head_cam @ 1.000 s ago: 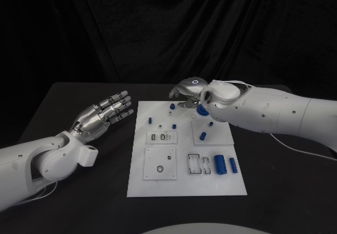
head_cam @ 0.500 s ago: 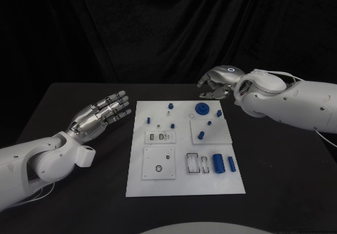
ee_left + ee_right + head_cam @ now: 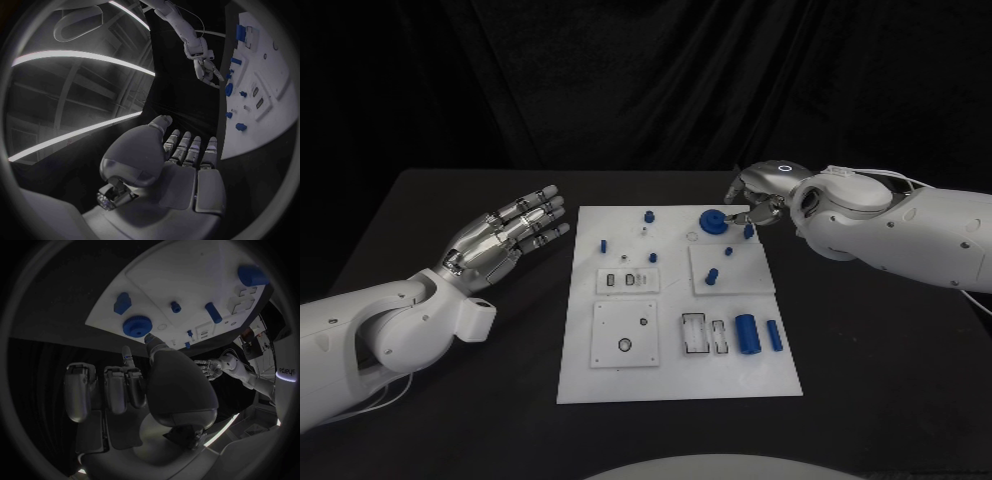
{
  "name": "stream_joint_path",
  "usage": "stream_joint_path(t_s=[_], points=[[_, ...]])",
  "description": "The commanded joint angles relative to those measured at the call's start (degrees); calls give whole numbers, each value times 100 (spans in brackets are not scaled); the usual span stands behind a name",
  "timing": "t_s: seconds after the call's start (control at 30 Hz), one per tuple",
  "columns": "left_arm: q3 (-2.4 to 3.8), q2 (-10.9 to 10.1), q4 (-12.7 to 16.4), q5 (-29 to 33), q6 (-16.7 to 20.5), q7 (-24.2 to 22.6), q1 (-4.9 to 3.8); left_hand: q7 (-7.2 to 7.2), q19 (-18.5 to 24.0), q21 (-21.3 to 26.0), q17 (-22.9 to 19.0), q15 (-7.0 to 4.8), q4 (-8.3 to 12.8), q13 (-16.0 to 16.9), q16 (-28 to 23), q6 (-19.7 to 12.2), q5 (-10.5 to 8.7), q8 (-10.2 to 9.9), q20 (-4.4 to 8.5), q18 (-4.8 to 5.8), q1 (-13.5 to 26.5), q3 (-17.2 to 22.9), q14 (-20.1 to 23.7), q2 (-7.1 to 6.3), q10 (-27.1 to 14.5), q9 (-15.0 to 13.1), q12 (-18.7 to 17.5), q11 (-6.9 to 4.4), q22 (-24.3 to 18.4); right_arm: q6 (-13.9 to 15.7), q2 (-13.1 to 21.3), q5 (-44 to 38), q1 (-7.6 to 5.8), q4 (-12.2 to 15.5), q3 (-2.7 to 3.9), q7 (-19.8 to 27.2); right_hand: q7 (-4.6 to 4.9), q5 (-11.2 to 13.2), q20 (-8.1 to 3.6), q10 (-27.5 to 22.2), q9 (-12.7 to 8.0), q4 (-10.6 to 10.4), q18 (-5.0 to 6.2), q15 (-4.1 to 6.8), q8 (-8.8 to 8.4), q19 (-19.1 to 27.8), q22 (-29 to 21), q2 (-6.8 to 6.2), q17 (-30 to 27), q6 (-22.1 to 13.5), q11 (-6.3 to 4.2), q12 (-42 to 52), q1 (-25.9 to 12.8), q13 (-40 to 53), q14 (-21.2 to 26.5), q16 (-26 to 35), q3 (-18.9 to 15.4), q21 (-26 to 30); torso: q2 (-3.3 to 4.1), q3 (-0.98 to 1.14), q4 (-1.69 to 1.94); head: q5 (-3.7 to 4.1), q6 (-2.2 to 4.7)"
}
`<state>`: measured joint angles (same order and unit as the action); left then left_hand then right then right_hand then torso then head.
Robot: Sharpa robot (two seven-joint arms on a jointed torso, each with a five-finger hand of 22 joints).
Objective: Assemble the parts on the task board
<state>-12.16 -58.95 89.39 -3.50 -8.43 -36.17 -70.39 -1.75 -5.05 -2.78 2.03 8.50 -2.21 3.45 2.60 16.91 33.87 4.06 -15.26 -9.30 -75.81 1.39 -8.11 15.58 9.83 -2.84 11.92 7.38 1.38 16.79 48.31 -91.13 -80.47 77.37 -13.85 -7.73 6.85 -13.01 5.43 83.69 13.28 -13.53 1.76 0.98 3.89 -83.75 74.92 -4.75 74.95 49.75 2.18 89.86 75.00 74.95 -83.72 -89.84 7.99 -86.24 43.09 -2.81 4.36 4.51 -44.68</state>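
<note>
The white task board (image 3: 678,375) lies flat in the middle of the black bench (image 3: 430,400), carrying small blue parts. A round blue knurled knob (image 3: 713,221) sits near the board's far edge, with a small blue peg (image 3: 648,215) off to one side of it and another blue piece (image 3: 749,231) just beside it at the board's far right corner. Two short blue pegs (image 3: 713,275) stand on the raised square plate near the middle, and two blue cylinders (image 3: 747,334) lie side by side nearer the robot (next to a pair of rectangular slots).

The right robot hand (image 3: 759,193) hovers at the board's far right corner, close to the knurled knob; in the right wrist view its fingers (image 3: 125,390) are curled in and grasp nothing, one fingertip close to the knob (image 3: 137,326).

The left robot hand (image 3: 512,235) is held above the bench left of the board, well apart from it, released, with fingers stretched out and apart.
</note>
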Motion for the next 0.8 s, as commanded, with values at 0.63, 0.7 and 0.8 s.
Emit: stream_joint_path(t_s=[0.63,0.7,0.8], points=[[6,18,-17,-2,-120,-13,7,-46,-10,-6,8,51,6,-7,5,-18,13,26,-39,-109,62,32,-4,-9,-50,-5,32,4,7,72,-279,-145,147,-277,3,-138,-31,-287,-16,631,-131,141,-46,24,14,-246,1265,56,1505,-305,-37,14,163,1505,-628,-16,-5,-33,-6,-7,21,38,-28],[6,23,-21,-2,-126,-6,7,-46,-10,-6,8,51,6,-7,5,-18,13,26,-39,-109,62,32,-4,-9,-50,-5,32,4,7,50,-307,-145,156,-302,3,-133,-27,-300,-17,631,-128,134,-48,25,23,-250,1268,62,1505,-285,-35,14,151,1505,-628,-16,-8,-36,-5,-5,21,36,-28],[6,26,-29,-2,-132,0,7,-46,-10,-6,8,51,6,-7,5,-18,13,26,-39,-109,62,32,-4,-9,-50,-5,32,4,7,16,-349,-145,173,-341,4,-127,-21,-307,-18,631,-116,129,-53,23,47,-265,1279,66,1505,-231,-31,14,140,1505,-628,-16,-14,-49,-4,-2,25,37,-32]])
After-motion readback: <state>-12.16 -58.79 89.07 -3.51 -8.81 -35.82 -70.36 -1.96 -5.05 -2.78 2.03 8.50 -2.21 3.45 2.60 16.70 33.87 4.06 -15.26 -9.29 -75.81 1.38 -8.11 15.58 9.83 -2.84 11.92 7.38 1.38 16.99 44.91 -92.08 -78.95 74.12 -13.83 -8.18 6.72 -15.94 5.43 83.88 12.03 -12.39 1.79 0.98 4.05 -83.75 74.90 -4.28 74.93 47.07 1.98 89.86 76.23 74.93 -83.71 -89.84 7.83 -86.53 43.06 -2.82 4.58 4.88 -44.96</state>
